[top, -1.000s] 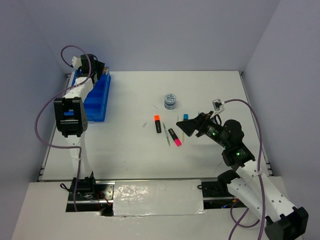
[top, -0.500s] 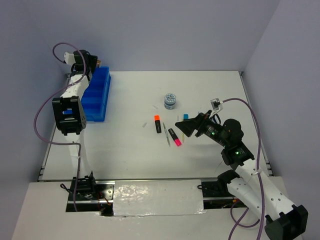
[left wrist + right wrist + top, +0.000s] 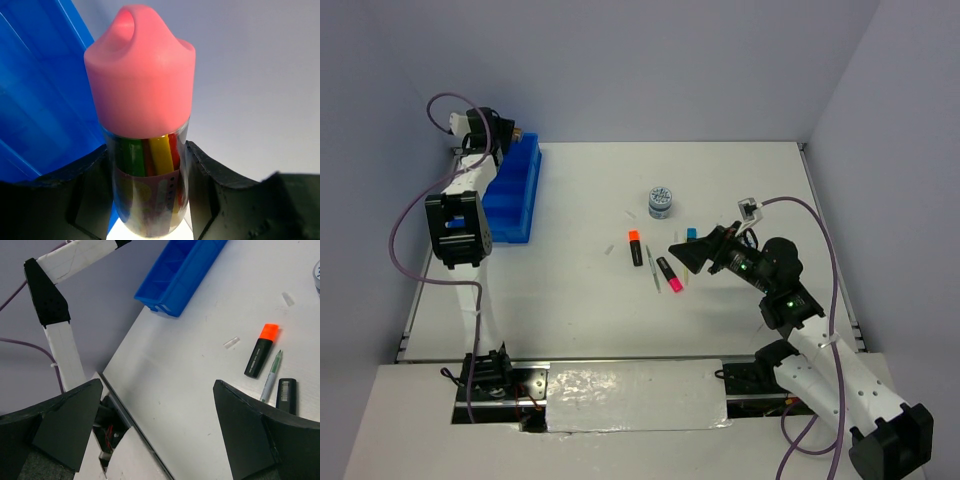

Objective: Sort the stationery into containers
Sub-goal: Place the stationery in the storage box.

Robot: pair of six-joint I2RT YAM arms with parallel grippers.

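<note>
One item in hand: pink-capped clear plastic cylinder, clamped in the partly closed left tool at the far end of the bright blue compartmented plastic tray.
Tray contents: cannot tell.
Left to sort: orange-capped black marker, pink-capped black marker, blue-capped marker, thin pens, round blue-grey patterned jar, all mid-counter.
Right tool: jaws wide apart, holding nothing, near the markers.
Counter: white, matt.
Room: plain pale lilac walls.

Left hand hangs at far end of blue tray.
</note>
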